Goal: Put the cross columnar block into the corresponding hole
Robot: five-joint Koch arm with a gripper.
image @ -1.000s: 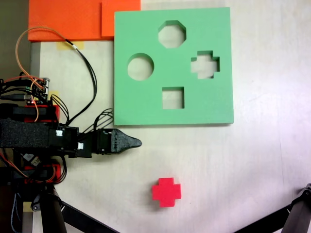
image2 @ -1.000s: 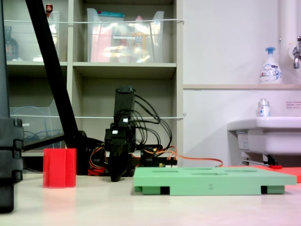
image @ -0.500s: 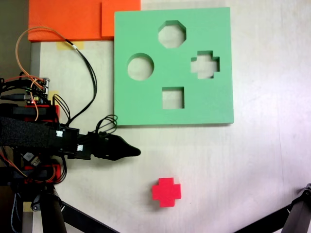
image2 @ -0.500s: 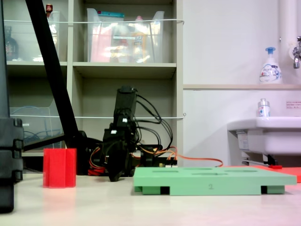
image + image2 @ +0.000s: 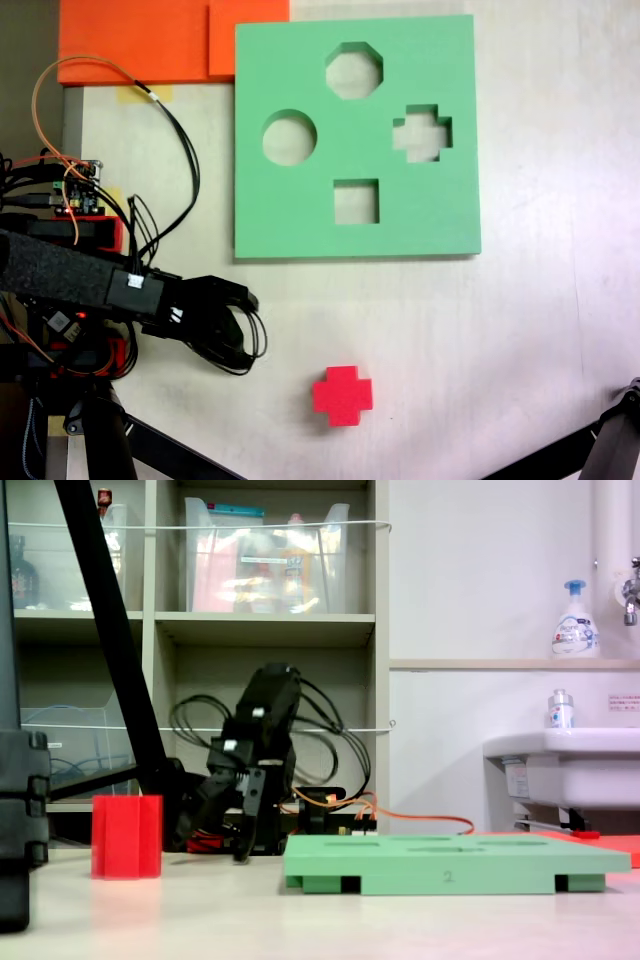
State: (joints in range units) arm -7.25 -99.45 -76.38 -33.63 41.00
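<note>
From above, the gripper point(image 5: 243, 325) is a dark foreshortened clump among cables point(image 5: 170, 120), its jaw gap unreadable. In the side view its two tips point(image 5: 240, 852) show apart. The arm's base point(image 5: 30, 300) is cut off at nine o'clock.

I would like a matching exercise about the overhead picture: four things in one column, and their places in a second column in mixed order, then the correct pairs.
Things:
1. red cross block
2. cross-shaped hole
3. orange foam sheet
4. gripper

Places:
A. top left corner
B. right part of the green board
C. on the table, below the board
D. left of the red block, below the board's left corner

Pairs: 1-C, 2-B, 3-A, 4-D
</note>
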